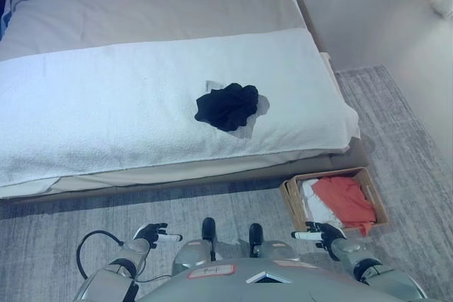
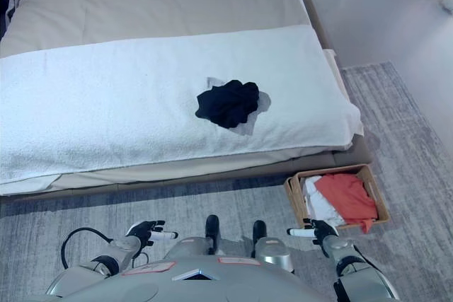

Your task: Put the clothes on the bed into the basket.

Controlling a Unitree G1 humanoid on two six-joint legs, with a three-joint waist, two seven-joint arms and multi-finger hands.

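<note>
A crumpled black garment (image 1: 228, 106) lies near the right end of the bed (image 1: 106, 111), well apart from the basket (image 1: 376, 199) on the floor at the near right, which already holds red and white clothes. The left hand (image 1: 152, 234) and right hand (image 1: 320, 233) hang low with fingers relaxed, holding nothing. The step in hand looks like fetching that garment, which calls for reaching over the bed.

Bed (image 1: 106, 111) cut off at left edge; white item (image 1: 315, 206) in basket (image 1: 375, 192) mostly buried (under red cloth (image 1: 347, 199)).

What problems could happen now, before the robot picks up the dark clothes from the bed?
The dark clothes lie in from the near edge of the bed, so both hands may fall short. A pale piece seems to lie under them and could be missed. The basket already holds clothes, so more might spill.
</note>
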